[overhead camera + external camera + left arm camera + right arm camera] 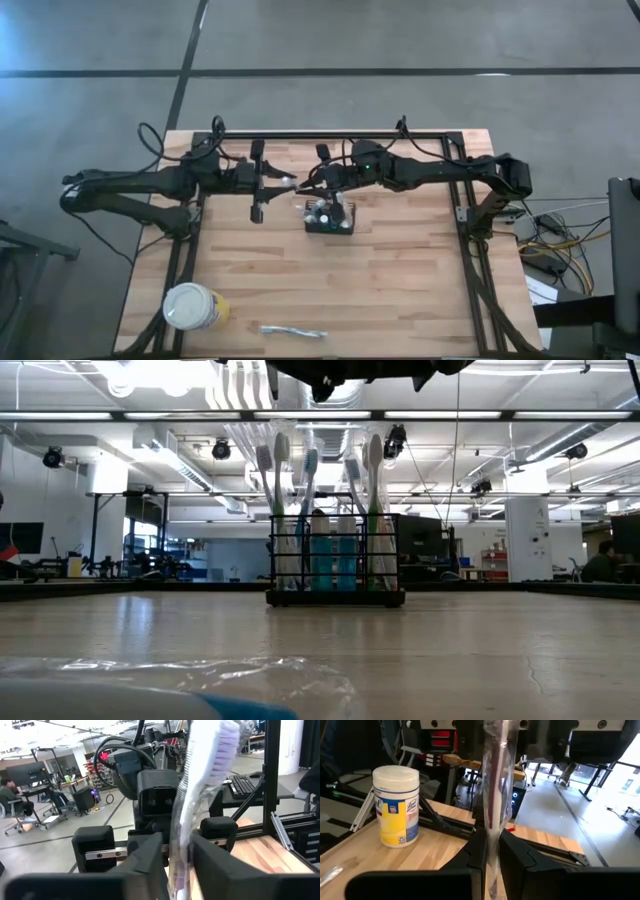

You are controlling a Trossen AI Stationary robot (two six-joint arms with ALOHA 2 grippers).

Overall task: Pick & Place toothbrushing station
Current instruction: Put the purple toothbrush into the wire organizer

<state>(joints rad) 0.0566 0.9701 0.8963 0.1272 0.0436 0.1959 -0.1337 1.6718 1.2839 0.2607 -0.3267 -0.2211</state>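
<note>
Several toothbrushes already stand upright in the toothbrushing station (336,556), the black mesh caddy sitting toward the far middle of the table (400,290); we count about five heads rising above its rim in the low view, with a blue tube or two lower inside, though we cannot tell which compartment holds what. One wrapped toothbrush (200,795) is up in the air above the caddy's left side, and only our right gripper has it: the left gripper (283,184) is still closing its fingers around the wrapper near the bristle end, and the right gripper (305,190) pinches the same plastic sleeve from the other side. We judge this a handover or unwrapping step, so this brush is not yet placed. Another wrapped brush (292,331) lies at the table's near edge, just beside the white wipes tub (193,306) at the near left corner, and looks to be left for later.
</note>
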